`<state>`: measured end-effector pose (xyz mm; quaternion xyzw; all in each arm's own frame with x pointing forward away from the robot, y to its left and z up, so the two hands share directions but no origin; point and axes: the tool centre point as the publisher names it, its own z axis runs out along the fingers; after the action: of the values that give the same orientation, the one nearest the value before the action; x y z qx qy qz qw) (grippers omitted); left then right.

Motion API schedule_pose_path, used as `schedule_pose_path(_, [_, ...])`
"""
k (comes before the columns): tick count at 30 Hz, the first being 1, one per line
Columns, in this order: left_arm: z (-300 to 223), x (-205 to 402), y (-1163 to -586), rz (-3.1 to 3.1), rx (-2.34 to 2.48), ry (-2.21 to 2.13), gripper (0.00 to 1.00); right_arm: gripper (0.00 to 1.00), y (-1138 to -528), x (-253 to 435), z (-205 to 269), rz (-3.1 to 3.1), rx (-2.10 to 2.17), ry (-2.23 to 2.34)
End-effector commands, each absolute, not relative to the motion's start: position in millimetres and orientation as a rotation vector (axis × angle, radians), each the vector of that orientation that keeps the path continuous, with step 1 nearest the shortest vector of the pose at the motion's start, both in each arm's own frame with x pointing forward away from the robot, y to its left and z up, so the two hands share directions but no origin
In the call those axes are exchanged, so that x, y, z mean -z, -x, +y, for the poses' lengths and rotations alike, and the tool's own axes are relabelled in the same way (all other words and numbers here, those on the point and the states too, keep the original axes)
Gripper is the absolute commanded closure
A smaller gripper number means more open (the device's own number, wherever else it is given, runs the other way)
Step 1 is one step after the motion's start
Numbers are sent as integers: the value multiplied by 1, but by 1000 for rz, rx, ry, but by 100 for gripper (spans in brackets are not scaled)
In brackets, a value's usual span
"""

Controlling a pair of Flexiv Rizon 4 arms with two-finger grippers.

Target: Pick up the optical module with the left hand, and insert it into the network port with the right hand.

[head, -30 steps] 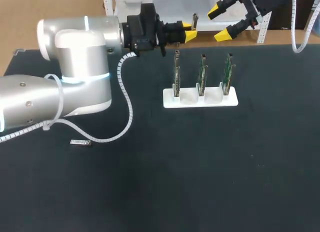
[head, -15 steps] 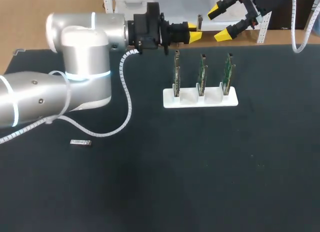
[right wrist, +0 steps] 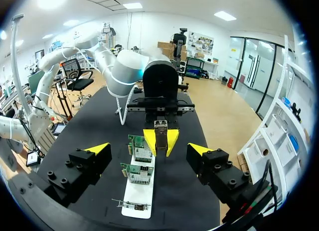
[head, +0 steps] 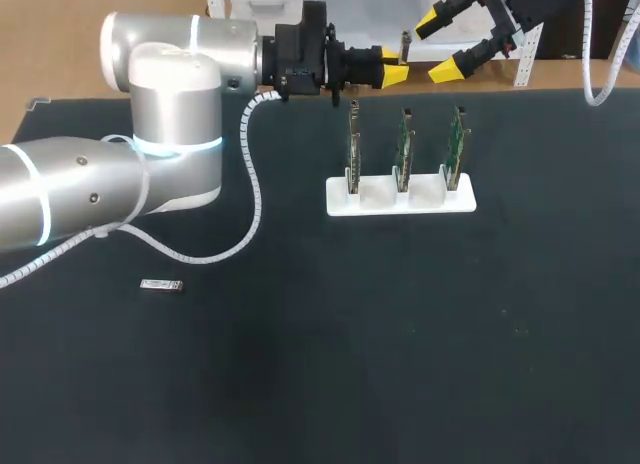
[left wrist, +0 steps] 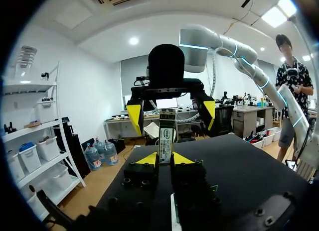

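The optical module [left wrist: 165,137] wants taking by its free end, I'd say: right gripper [head: 440,47] squared up and closed firmly before the left lets go. It sits clenched between the left gripper's [left wrist: 164,159] yellow tips, poking out toward the right one, whose fingers are spread wide, just short of it. Both hang behind the card rack [head: 400,202].

A robotics lab. Left arm [head: 160,114] and right arm [left wrist: 219,42] hang over a black table [head: 400,384]; near its far edge, a white rack [head: 400,200] holds circuit boards [head: 405,144].
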<state>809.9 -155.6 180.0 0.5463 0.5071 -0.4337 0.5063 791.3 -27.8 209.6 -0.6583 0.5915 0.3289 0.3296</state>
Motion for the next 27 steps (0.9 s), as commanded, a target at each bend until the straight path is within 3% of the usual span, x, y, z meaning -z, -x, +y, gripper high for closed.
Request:
schedule_pose_path(1, [-155,-180,-805,1240,1034,-1303,100,0,-790,-210,-28,1548,-857,1720])
schedule_pose_path(27, [-169,-173,-788,1244,1081,-1316,100,0,-790,-210,-28,1548,-857,1720])
